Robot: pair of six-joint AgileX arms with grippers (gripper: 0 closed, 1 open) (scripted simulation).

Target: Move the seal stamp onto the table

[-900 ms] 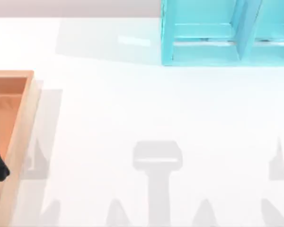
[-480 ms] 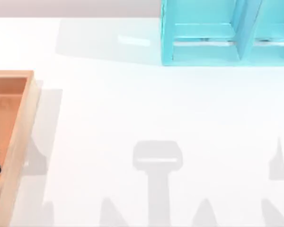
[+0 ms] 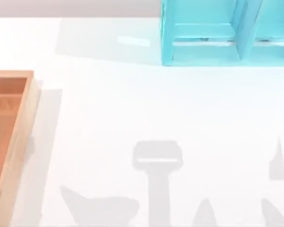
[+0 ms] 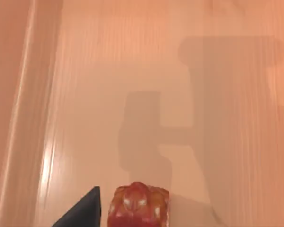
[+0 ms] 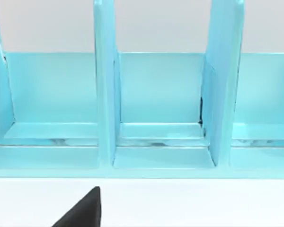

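Left fingers: one dark fingertip shows just beside the seal stamp; I cannot tell whether they are clamped on it or apart.
Seal stamp: one, glossy red top toward my left wrist camera, over the tray floor; whether it is lifted or resting I cannot tell.
Key relation: stamp lies right at my left fingers, long axis seemingly along my approach; the left arm is nearer by far.
Tray: one, at the surface's left edge.
Surface: white, open to the tray's right; judged drop zone.
Right fingers: one dark tip above the surface, facing the shelf unit; gap cannot be told.
Shelf unit: one, turquoise, far right.
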